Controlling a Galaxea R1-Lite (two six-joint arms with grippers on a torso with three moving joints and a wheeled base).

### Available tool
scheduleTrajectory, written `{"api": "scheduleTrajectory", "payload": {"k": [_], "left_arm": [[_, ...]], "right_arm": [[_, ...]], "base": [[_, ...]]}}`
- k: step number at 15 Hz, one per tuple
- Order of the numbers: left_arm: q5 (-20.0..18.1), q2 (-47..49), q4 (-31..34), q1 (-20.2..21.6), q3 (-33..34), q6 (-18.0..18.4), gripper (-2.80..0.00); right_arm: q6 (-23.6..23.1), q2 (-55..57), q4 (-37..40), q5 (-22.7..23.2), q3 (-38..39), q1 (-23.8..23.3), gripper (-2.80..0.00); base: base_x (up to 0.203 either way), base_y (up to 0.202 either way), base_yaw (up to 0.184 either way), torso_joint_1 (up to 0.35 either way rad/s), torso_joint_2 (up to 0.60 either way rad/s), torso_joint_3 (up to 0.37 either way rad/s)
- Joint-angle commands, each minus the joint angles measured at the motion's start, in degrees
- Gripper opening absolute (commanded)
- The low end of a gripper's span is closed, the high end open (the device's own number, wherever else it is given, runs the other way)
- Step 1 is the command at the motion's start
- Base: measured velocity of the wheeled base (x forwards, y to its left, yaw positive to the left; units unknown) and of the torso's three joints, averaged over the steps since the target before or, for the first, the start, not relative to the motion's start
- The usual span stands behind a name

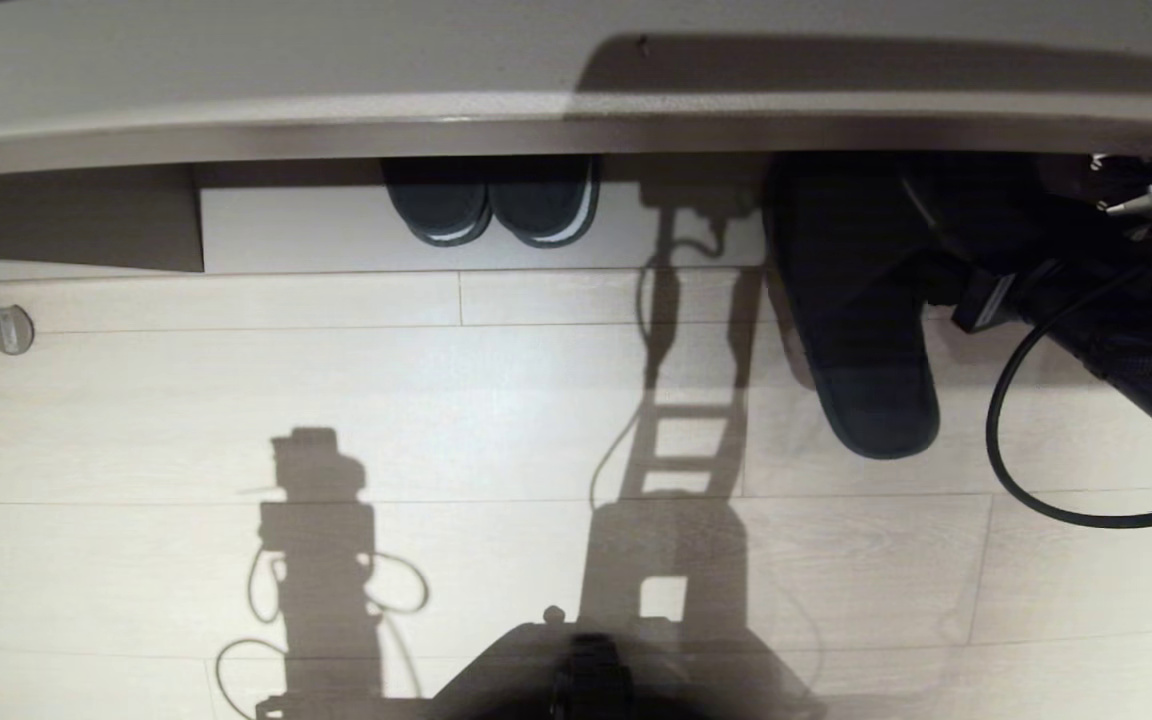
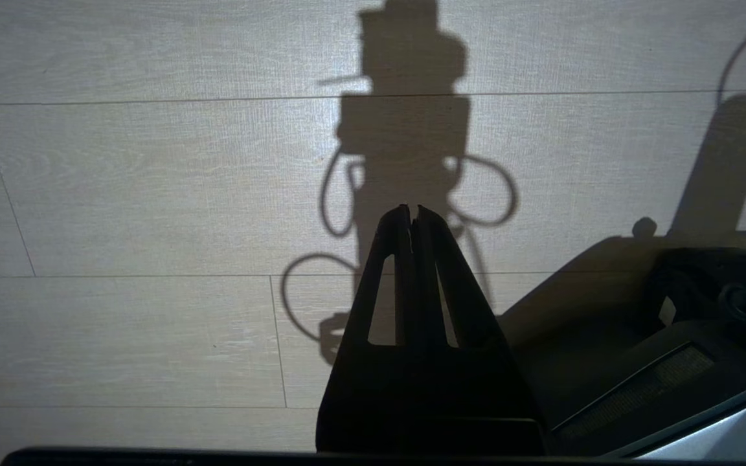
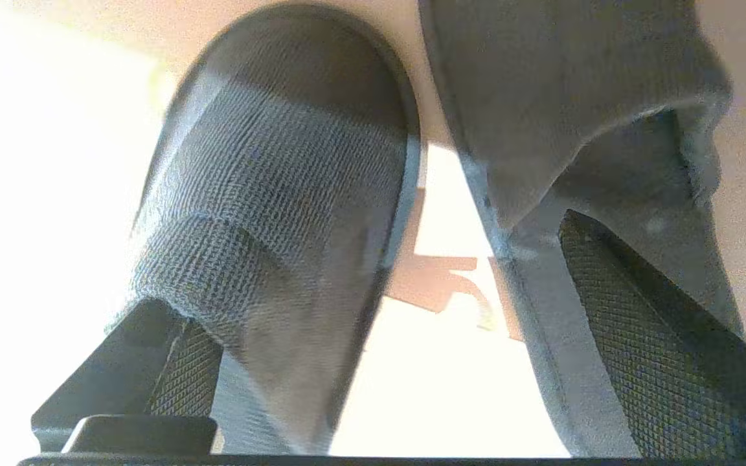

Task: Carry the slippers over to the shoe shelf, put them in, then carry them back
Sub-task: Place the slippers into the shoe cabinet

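Right claw [image 3: 373, 362] gapes wide, gripping nothing; your slippers [image 3: 269, 213] look soft and floppy, so pinch both inner rims together.

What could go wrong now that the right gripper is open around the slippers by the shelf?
1. The right gripper is open around the slippers, one finger seemingly under a toe band; pulling back could drag that slipper.
2. In the head view a slipper juts from the shoe shelf onto the floor, so it may not be fully in.
3. The black cable loops beside it and might snag.
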Motion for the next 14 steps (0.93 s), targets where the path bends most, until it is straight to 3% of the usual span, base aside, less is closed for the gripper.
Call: {"api": "scheduleTrajectory", "payload": {"k": [1, 11, 14], "left_arm": [[0.02, 0.05, 0.00, 0.01, 0.00, -0.07, -2.80], [0.02, 0.05, 0.00, 0.01, 0.00, -0.07, -2.80], [0.02, 0.05, 0.00, 0.01, 0.00, -0.07, -2.80]], "right_arm": [[-0.03, 0.91, -0.71, -0.07, -0.42, 0.02, 0.00], [-0.01, 7.40, -1.93, -4.80, -12.59, 0.02, 0.00], [0.10, 9.69, -1.44, -6.33, -19.44, 0.02, 0.00]], "base": [[0.000, 0.000, 0.000, 0.000, 0.00, 0.000], [0.000, 0.000, 0.000, 0.000, 0.00, 0.000], [0.000, 0.000, 0.000, 0.000, 0.00, 0.000]]}}
